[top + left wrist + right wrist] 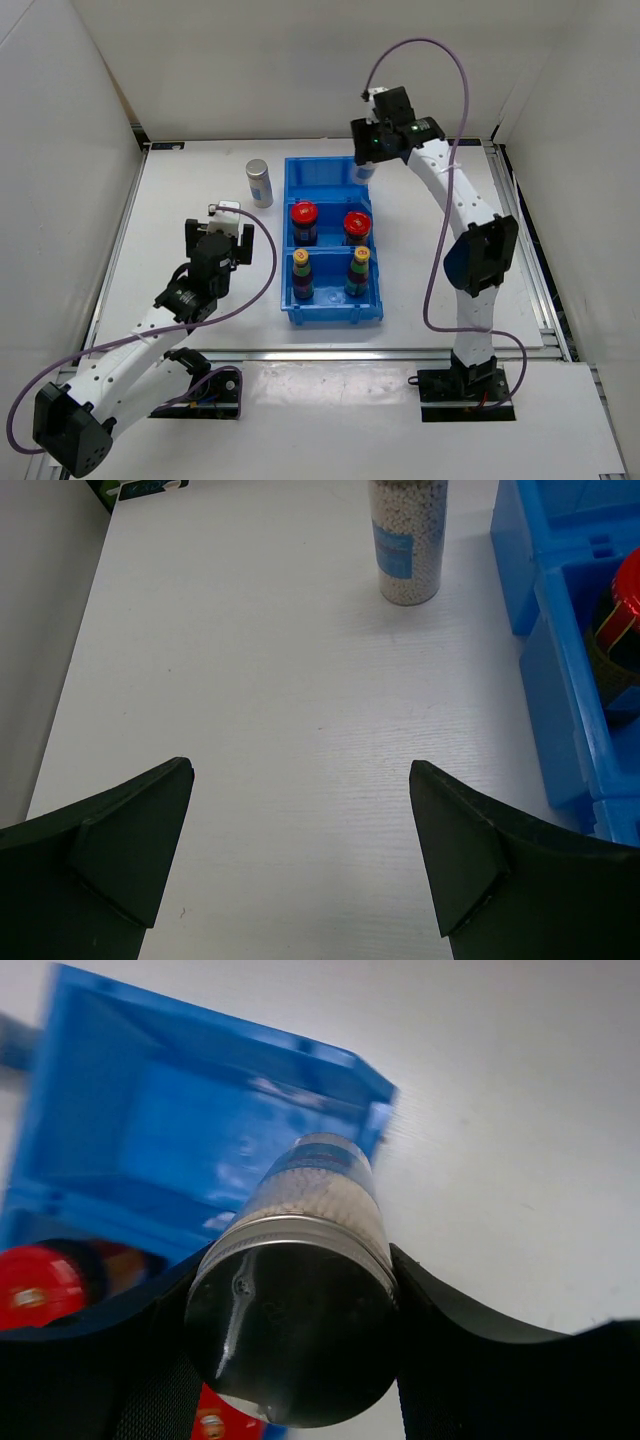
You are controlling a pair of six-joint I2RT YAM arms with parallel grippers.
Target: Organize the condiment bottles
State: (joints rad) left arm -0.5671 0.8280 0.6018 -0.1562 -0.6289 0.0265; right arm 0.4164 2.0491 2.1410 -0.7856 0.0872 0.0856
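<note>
- Red-lidded jars and yellow-capped bottles sit binned in pairs
- Right gripper pinches one silver-topped cylinder at the blue bin far edge
- Left gripper spread, empty; second cylinder stands outside

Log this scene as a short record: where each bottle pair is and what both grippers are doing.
Bin: blue bin, three compartments
Red-lidded jars: both in middle compartment
Yellow-capped bottles: both in near compartment
Loose silver-topped cylinder: upright on table, left of bin
Right gripper: shut on second silver-topped cylinder at bin's far right corner
Left gripper: open, over the table
</note>
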